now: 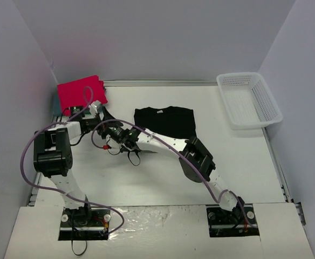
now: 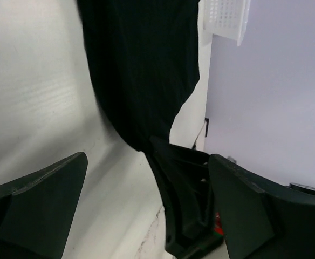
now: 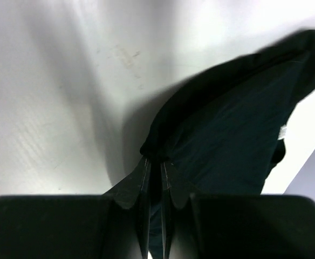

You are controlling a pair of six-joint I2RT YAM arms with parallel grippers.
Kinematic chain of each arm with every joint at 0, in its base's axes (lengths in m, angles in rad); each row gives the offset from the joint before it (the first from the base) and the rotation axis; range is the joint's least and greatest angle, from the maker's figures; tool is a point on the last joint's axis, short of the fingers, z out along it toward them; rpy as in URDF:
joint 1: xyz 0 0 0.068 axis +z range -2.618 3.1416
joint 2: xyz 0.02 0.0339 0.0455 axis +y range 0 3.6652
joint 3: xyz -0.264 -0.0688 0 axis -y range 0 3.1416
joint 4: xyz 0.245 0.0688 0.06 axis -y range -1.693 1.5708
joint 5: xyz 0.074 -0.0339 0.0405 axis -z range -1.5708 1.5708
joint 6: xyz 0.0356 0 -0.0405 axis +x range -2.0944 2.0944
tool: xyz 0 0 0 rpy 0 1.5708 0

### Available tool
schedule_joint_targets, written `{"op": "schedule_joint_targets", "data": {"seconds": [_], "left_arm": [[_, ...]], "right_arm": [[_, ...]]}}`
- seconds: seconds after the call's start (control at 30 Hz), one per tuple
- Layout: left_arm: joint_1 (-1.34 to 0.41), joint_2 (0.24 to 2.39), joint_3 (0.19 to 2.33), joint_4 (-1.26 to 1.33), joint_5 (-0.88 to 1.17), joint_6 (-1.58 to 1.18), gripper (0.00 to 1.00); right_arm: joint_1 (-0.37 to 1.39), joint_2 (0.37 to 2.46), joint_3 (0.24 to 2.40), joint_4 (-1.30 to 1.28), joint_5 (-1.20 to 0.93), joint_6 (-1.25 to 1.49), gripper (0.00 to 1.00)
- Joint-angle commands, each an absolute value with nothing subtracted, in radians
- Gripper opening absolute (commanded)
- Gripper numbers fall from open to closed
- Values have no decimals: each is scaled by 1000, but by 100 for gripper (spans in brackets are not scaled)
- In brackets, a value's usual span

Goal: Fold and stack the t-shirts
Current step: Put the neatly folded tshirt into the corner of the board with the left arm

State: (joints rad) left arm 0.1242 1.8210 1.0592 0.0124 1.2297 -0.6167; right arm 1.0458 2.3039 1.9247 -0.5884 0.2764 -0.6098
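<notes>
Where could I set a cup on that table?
Bare white table lies between the right arm and the white mesh basket, and in the near middle. Crowded: far left, where both arms meet beside the bright red-pink shirt and plain black t-shirt.

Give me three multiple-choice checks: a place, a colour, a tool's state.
1. The white plastic mesh basket sits: A far right corner; B near left corner; C table middle.
2. The soft cloth t-shirt that the right tool pinches is: A red-pink; B black; C teal.
3. The left tool is: A open, empty; B shut on cloth; C shut on the basket.
Answers: A, the top view shows it far right; B, black cloth sits in its shut grip; A, it gapes wide with nothing gripped.
</notes>
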Motion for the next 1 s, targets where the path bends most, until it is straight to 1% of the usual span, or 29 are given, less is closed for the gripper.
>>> {"op": "schedule_joint_targets", "data": {"seconds": [0.0,0.23,0.37,0.67,0.83,0.97], "left_arm": [[94,1841,1105,-57,1236,-666,94],[23,1911,1089,-51,1209,-729,94],[11,1939,1086,-45,1180,-750,94],[-43,1996,1065,162,1157,-917,94],[-60,2034,1078,216,1143,-960,94],[-81,2051,1094,270,1123,-1012,94]], "right_arm": [[1035,2318,2009,-666,272,-591,0],[1012,2352,2019,-670,255,-580,0],[1003,2358,2036,-678,264,-578,0],[996,2358,2089,-710,262,-577,0],[996,2367,2163,-744,232,-565,0],[996,2367,2178,-752,226,-565,0]]}}
